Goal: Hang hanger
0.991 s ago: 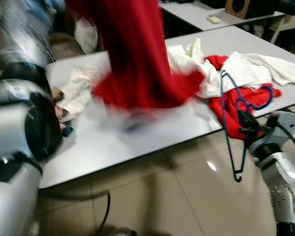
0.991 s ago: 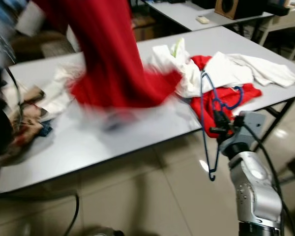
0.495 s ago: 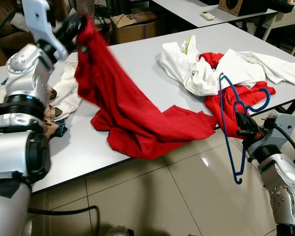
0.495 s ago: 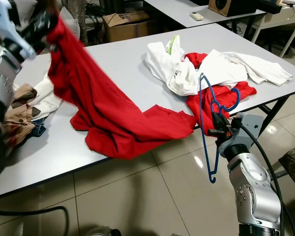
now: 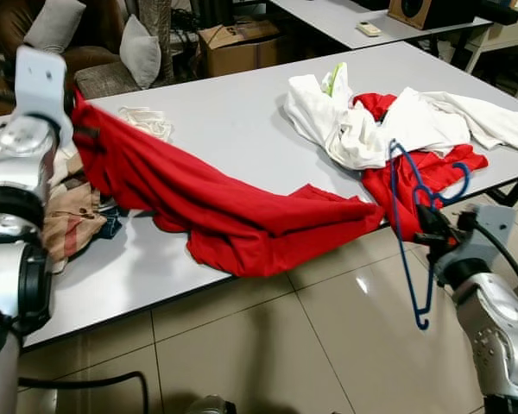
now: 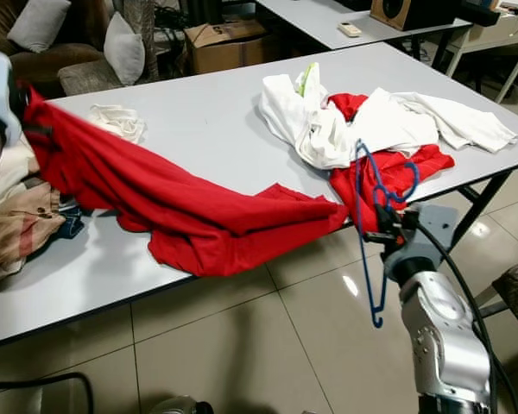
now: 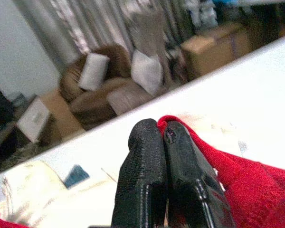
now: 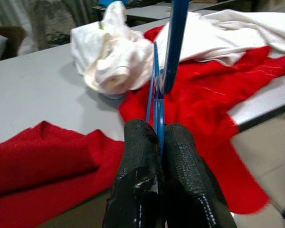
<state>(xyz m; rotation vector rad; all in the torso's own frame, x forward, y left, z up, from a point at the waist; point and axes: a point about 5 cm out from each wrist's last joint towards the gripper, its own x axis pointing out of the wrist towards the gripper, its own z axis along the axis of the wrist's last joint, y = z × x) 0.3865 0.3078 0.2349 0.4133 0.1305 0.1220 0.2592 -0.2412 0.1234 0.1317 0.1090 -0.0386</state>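
A blue wire hanger (image 5: 410, 226) hangs upright off the table's front right edge, pinched by my right gripper (image 5: 431, 229), which is shut on its frame (image 8: 156, 102). A large red garment (image 5: 216, 207) lies stretched across the grey table (image 5: 233, 121) from the far left to the front edge. My left gripper (image 7: 164, 137) is shut on the garment's corner (image 5: 79, 112) at the table's left end, held well above the surface.
White clothes (image 5: 354, 121) and another red cloth (image 5: 414, 172) are piled on the table's right side. Beige and plaid clothes (image 5: 69, 216) lie at the left end, a small white cloth (image 5: 147, 121) behind. Cushions, a sofa and boxes stand beyond; tiled floor in front.
My left gripper has swung down and to the left, pulling the red garment out flat across the table. The right gripper holds the hanger in almost the same place.
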